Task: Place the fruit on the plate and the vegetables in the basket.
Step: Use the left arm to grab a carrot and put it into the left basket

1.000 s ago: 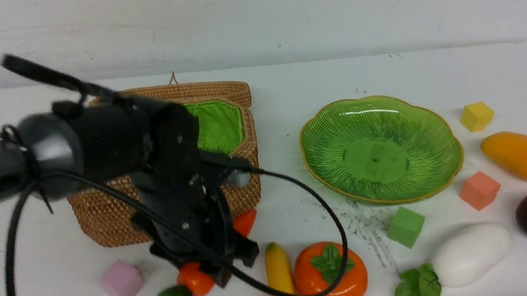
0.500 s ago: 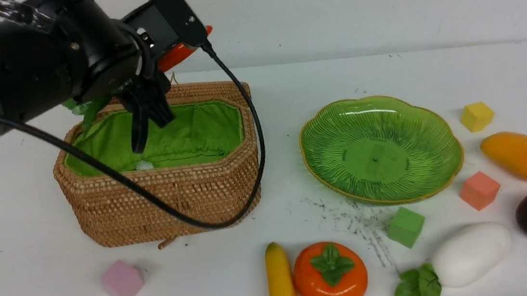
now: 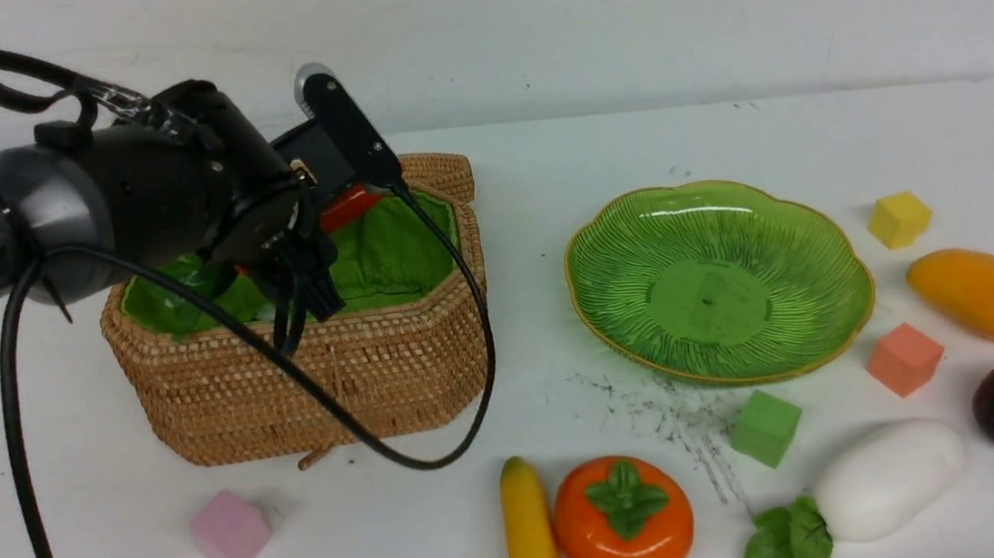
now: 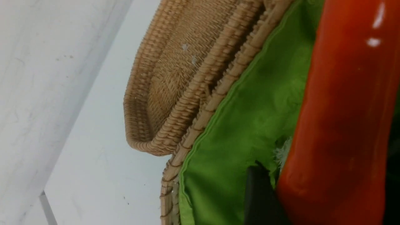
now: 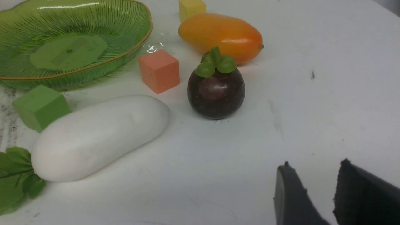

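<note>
**Left end effector (image 3: 307, 293) clamped on the long glossy orange-red toy carrot (image 3: 349, 208) over the tan woven wicker basket (image 3: 307, 388).**

The carrot lies crosswise in the grip, just above the basket's bright green cloth lining, with its tip toward the far rim. The right end effector (image 5: 307, 195) is released with nothing between its fingers, over the white worktop (image 5: 312, 109) near the dark purple green-capped mangosteen (image 5: 216, 93) and the white green-leafed radish (image 5: 100, 134). The yellow banana (image 3: 528, 531), orange persimmon (image 3: 623, 522) and elongated orange-yellow mango (image 3: 989, 294) lie on the worktop around the ribbed green glass plate (image 3: 605, 259).
</note>
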Robot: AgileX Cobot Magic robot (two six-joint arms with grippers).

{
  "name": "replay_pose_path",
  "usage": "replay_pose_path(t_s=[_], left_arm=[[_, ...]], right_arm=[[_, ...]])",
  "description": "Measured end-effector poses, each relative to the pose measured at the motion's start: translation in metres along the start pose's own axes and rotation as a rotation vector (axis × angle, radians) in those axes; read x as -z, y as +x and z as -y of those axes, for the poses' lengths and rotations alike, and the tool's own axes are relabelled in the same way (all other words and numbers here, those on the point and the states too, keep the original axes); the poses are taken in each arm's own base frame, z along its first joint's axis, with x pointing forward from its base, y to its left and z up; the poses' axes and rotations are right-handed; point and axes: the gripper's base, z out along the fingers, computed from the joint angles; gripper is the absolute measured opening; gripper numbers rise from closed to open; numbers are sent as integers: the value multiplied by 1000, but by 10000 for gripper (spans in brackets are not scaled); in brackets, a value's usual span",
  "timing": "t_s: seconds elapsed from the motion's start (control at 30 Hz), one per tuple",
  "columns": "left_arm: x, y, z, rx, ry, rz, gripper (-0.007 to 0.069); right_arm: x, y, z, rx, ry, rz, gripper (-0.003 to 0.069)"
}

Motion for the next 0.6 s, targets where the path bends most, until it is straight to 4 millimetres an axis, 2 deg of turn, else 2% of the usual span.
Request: replay_pose_path(t_s=[0.1, 0.2, 0.3, 0.37, 0.5, 0.6], left_arm=[[0, 0, 0, 2, 1, 1, 379], [0, 1, 1, 11, 8, -7, 445], [0, 2, 4, 56, 39, -26, 606], [3, 2, 5, 104, 66, -25, 653], [17, 1, 1, 190, 100, -16, 665], [46, 3, -6, 315, 152, -9, 637]], right_arm=[[0, 0, 0, 0, 0, 0, 242], [0, 0, 0, 0, 0, 0, 242], [0, 0, 0, 0, 0, 0, 242], [0, 0, 0, 0, 0, 0, 242], [0, 0, 0, 0, 0, 0, 242], [0, 0, 0, 0, 0, 0, 242]])
